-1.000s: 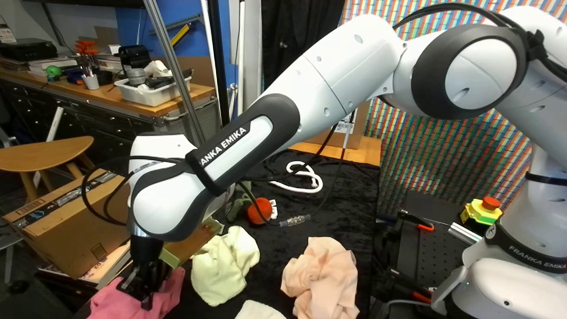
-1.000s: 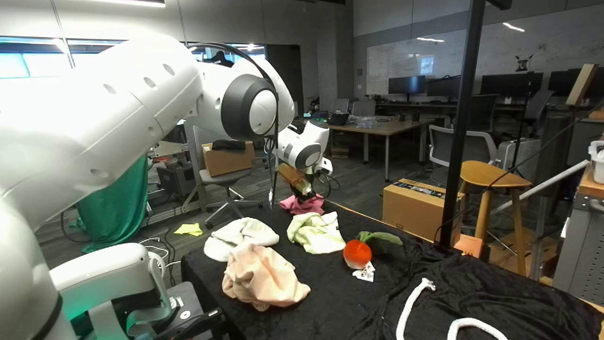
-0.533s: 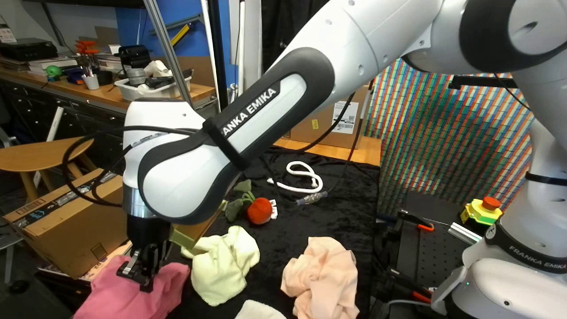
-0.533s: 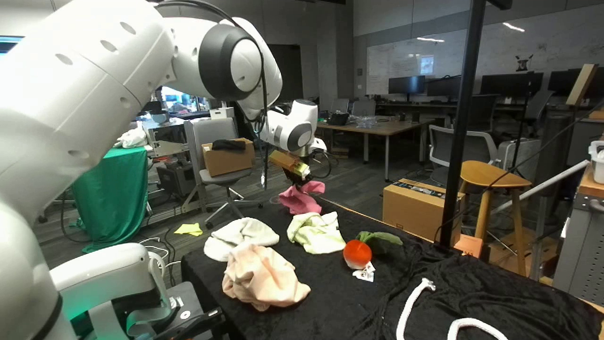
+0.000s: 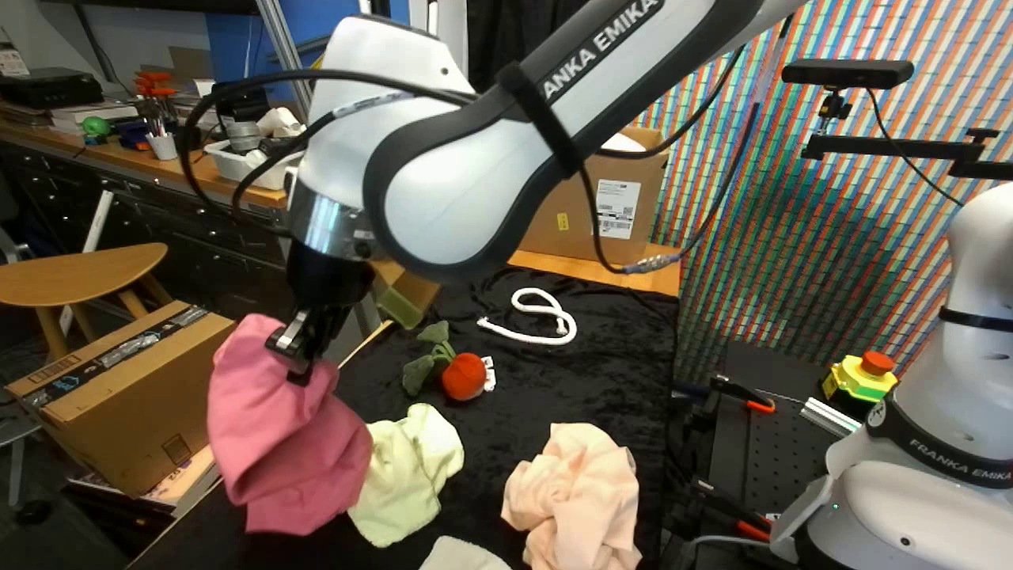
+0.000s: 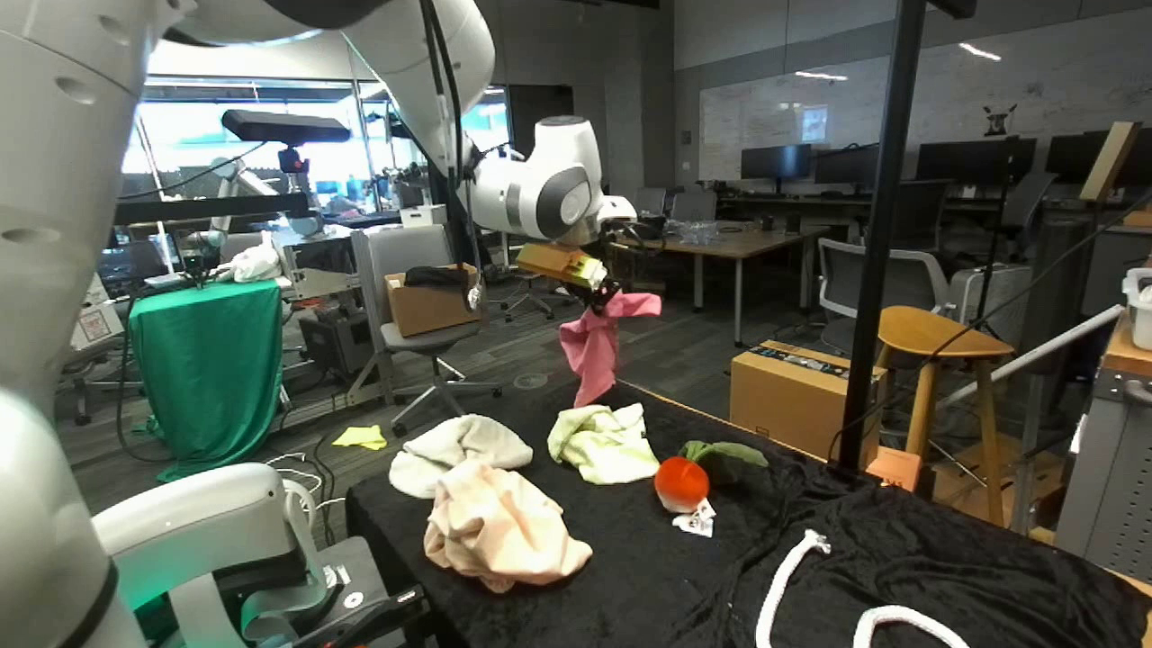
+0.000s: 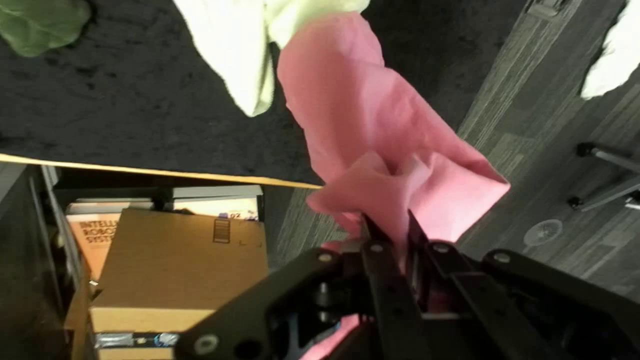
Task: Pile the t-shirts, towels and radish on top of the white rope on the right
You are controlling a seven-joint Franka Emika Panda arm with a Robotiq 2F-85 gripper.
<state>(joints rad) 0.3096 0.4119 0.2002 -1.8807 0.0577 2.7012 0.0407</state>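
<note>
Is mainly white on the arm (image 5: 455,202), smooth and rounded, with dark grey edging (image 5: 415,141) and, in an exterior view, with oval recesses (image 6: 76,90). Bears on a dark strip (image 5: 566,47) white lettering (image 5: 599,46), readable as "ANKA EMIKA", next to a black strap (image 5: 542,119). Carries black cables (image 5: 316,74), with a silver connector (image 5: 653,264) on one of them. Ends, beyond a shiny metal ring (image 5: 326,226), in a black gripper (image 7: 392,230) with round screw heads (image 7: 377,248), perhaps of grey metal, being rather blurred in the wrist view. Has on the white base (image 5: 934,518) a small green dot (image 5: 836,507) and, higher, a black band (image 5: 894,425) marked "FRANKA EMIKA".
</note>
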